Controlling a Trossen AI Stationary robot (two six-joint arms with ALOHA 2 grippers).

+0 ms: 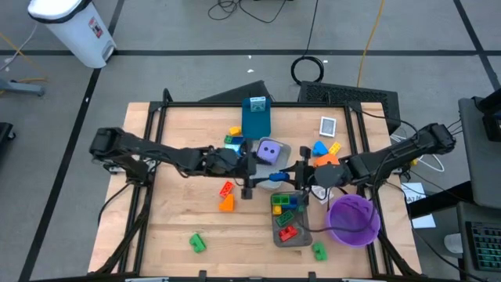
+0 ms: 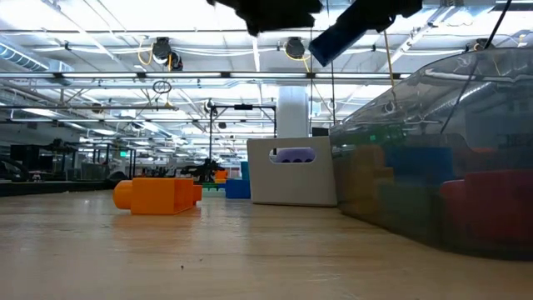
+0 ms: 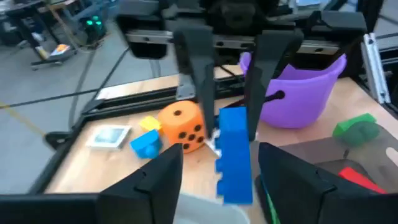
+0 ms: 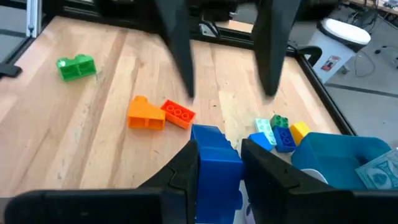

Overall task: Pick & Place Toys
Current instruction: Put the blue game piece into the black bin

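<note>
The right gripper point(image 4: 219, 163) is closed on a blue brick point(image 4: 217, 165) above the middle of the table point(image 1: 172, 223). Facing it, the left gripper point(image 3: 219, 165) stands part open with nothing in it, a finger either side of the same brick. This looks like a handover, or both arms meeting over one piece.

The work seems about half done. The grey tray point(image 1: 301, 237) near the purple bowl point(image 1: 354, 220) already holds several bricks. Left loose: two green bricks point(image 1: 196, 243), one orange brick point(image 1: 226, 204), one red brick point(image 1: 225, 188), a small cluster beside the blue box point(image 1: 256, 117), plus an orange die point(image 3: 182, 126).
</note>
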